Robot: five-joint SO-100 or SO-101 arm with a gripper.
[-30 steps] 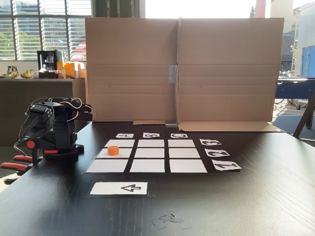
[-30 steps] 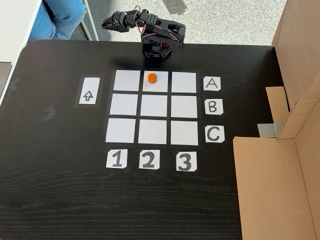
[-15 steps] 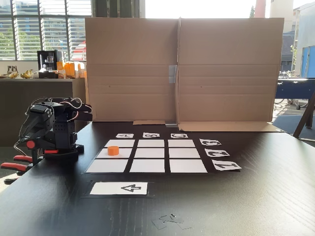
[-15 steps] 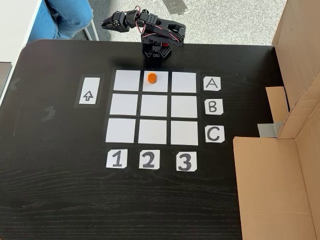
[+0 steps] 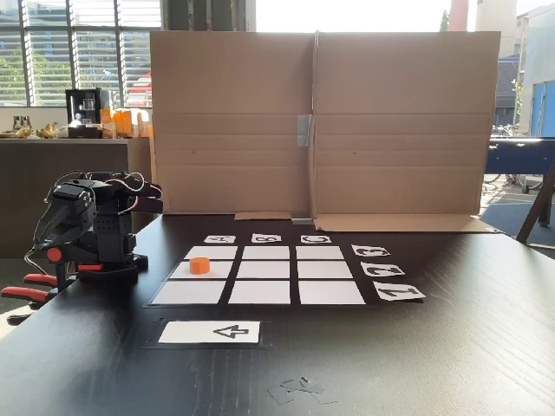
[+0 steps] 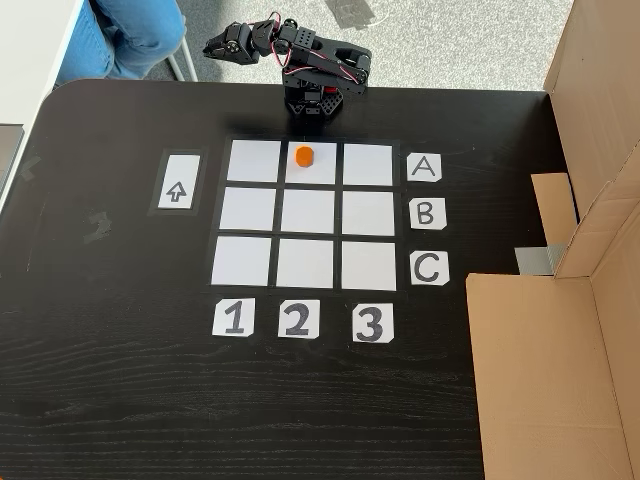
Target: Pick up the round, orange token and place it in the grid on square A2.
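Note:
The orange token (image 6: 304, 155) (image 5: 199, 265) stands upright on square A2 (image 6: 318, 172) (image 5: 218, 270), the middle cell of the A row in the grid (image 6: 308, 212) (image 5: 265, 269). My black arm (image 5: 91, 227) is folded up at the table edge just beyond that row. Its gripper (image 6: 224, 46) hangs past the edge, well clear of the token and holding nothing. The fingers are too small and dark to show how the jaws stand.
A white card with a black arrow (image 6: 177, 192) (image 5: 211, 331) lies beside the grid. A tall cardboard wall (image 5: 321, 121) (image 6: 590, 250) closes the side by the letter cards. Red clamps (image 5: 26, 290) hold the arm's base. A person's blue-clad legs (image 6: 130, 30) are behind the table.
The arm and the token have stayed still. Only the person's legs behind the table have shifted slightly.

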